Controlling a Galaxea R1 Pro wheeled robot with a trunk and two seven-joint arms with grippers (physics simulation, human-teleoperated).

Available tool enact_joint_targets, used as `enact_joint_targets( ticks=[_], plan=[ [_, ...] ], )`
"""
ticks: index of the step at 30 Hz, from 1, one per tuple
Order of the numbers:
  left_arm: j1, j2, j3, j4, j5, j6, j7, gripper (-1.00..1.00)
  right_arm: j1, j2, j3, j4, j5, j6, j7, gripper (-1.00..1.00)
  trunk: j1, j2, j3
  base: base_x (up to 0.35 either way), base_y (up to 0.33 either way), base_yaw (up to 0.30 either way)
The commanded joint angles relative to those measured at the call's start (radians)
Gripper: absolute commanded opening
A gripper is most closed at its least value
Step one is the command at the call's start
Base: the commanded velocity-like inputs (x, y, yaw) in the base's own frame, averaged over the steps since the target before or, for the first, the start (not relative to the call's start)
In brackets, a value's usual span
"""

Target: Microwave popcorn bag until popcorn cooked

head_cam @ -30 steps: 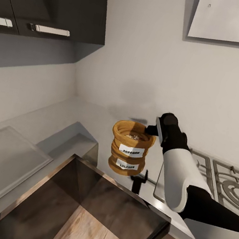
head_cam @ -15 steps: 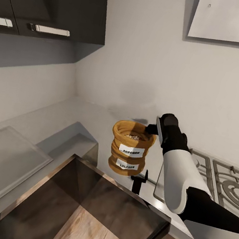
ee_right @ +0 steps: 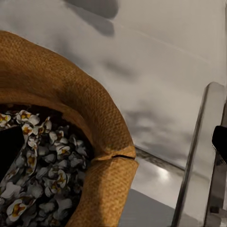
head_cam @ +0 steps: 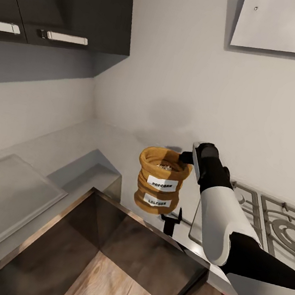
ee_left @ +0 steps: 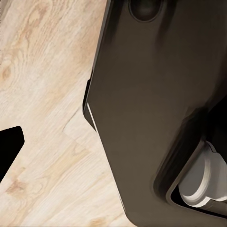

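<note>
Popcorn bag sits upright on the glossy grey counter, left of the gas hob, with its reflection right under it. Right hand is at the bag's rolled rim on the hob side, and one dark finger reaches inside over the popcorn. It isn't pinched on the rim; the fingers are wide open on either side.

Your right gripper is open around the rim of popcorn bag, which is still on countertop.
</note>
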Motion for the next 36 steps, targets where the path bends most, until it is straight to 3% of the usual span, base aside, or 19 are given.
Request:
enact_joint_targets(
  ticks=[1, 6, 14, 20, 34, 35, 36],
  plan=[
    [0.000, 0.000, 0.000, 0.000, 0.003, -0.003, 0.002, 1.00, -0.001, 0.001, -0.005, 0.000, 0.000, -0.017, 0.000, 1.00, 0.000, -0.001, -0.001, -0.001, 0.000, 0.000],
    [0.000, 0.000, 0.000, 0.000, 0.004, -0.003, 0.003, 1.00, -0.001, 0.001, -0.006, 0.002, -0.001, -0.046, 0.000, 1.00, 0.000, -0.001, -0.001, 0.000, 0.000, 0.000],
    [0.000, 0.000, 0.000, 0.000, 0.005, -0.003, 0.004, 1.00, 0.001, 0.001, -0.063, 0.054, -0.001, -0.061, -0.001, 1.00, 0.000, -0.001, -0.001, 0.000, 0.000, 0.000],
    [0.000, -0.001, 0.000, 0.000, 0.005, -0.003, 0.004, 1.00, 0.045, -0.003, -0.070, 0.092, -0.002, -0.146, 0.005, 1.00, 0.000, -0.001, -0.001, 0.000, 0.000, 0.000],
    [0.000, 0.000, 0.000, 0.000, 0.005, -0.003, 0.004, 1.00, 0.048, -0.005, -0.072, 0.121, -0.002, -0.138, 0.000, 1.00, 0.000, -0.001, -0.001, 0.000, 0.000, 0.000],
    [0.000, 0.000, 0.000, 0.000, 0.005, -0.003, 0.004, 1.00, 0.048, -0.005, -0.072, 0.123, -0.002, -0.138, 0.000, -1.00, 0.000, -0.001, -0.001, 0.000, 0.000, 0.000],
    [0.000, 0.000, 0.000, 0.000, 0.005, -0.003, 0.004, 1.00, 0.048, -0.005, -0.072, 0.124, -0.001, -0.138, 0.000, -1.00, 0.000, -0.001, -0.001, 0.000, 0.000, 0.000]
  ],
)
